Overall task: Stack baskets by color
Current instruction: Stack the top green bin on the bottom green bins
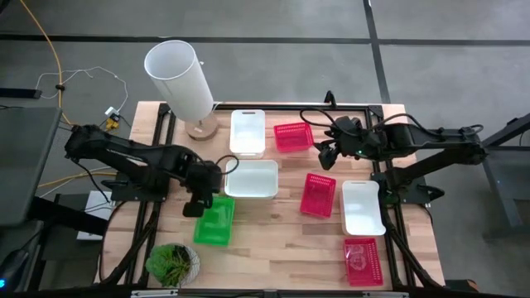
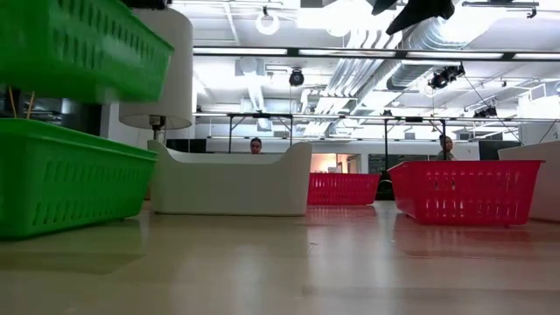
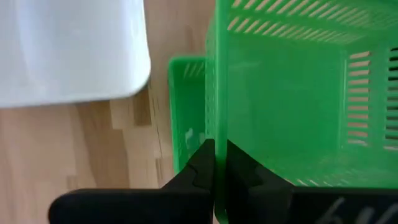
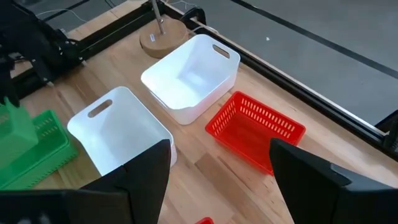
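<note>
My left gripper point(image 1: 201, 205) is shut on a green basket point(image 2: 74, 44) that hangs over a second green basket point(image 2: 61, 175), which stands on the table at the near left. My right gripper point(image 1: 327, 156) hovers open and empty above the table's far middle; in its wrist view point(image 4: 217, 180) it stands over a red basket point(image 4: 255, 130) and two white baskets point(image 4: 189, 78) point(image 4: 118, 130). Two more red baskets point(image 1: 318, 194) point(image 1: 363, 259) and a third white basket point(image 1: 363, 207) rest on their bottoms at the right. My left gripper pinches one side wall of the upper green basket at its rim point(image 3: 214, 134), one finger inside the basket and one outside. The fingers come from above, pointing steeply down. The basket is lifted clear, open side up, over the lower green basket point(image 3: 186, 124).
A tall white cylinder lamp point(image 1: 180, 79) on a wooden foot point(image 1: 201, 128) stands at the far left. A small potted plant point(image 1: 172, 263) sits at the near left corner. Bare wood point(image 1: 273, 240) lies in the near middle. People show in the room beyond.
</note>
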Robot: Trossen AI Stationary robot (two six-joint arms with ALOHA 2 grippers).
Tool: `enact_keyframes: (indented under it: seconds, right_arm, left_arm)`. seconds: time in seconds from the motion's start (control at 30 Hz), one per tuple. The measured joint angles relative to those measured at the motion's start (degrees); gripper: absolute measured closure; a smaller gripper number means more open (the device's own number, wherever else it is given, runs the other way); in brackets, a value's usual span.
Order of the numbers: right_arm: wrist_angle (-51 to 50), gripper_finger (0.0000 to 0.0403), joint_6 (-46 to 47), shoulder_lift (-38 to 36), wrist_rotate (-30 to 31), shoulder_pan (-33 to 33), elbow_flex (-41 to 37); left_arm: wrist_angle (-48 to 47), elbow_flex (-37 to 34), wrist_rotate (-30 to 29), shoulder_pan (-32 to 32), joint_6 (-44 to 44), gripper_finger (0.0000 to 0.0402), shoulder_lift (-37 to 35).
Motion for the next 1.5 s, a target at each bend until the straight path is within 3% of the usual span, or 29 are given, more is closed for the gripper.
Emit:
enact_keyframes:
  seconds: [0.4,0.73,1.0,1.33,1.5]
  right_arm:
    - [0.09,0.0144,-0.4,0.0,0.17,0.0,0.02]
    - [0.13,0.0144,-0.44,0.0,0.27,-0.01,0.01]
    - [0.15,0.0144,-0.26,0.0,0.19,-0.02,0.02]
    - [0.15,0.0144,-0.02,0.0,0.14,-0.01,0.02]
    - [0.15,0.0144,-0.01,0.0,0.16,-0.01,0.02]
  left_arm:
    - [3.96,-5.0,-0.49,-2.9,-2.12,0.0401,0.4]
    - [8.95,-7.5,-6.03,-2.92,-3.66,0.0401,0.42]
    - [8.21,-7.5,-3.87,-2.94,-3.72,0.0401,0.42]
    - [8.1,-7.5,-3.7,-2.88,-10.9,0.0401,0.42]
    - [8.04,-7.5,-0.91,-3.21,-12.65,0.0401,0.42]
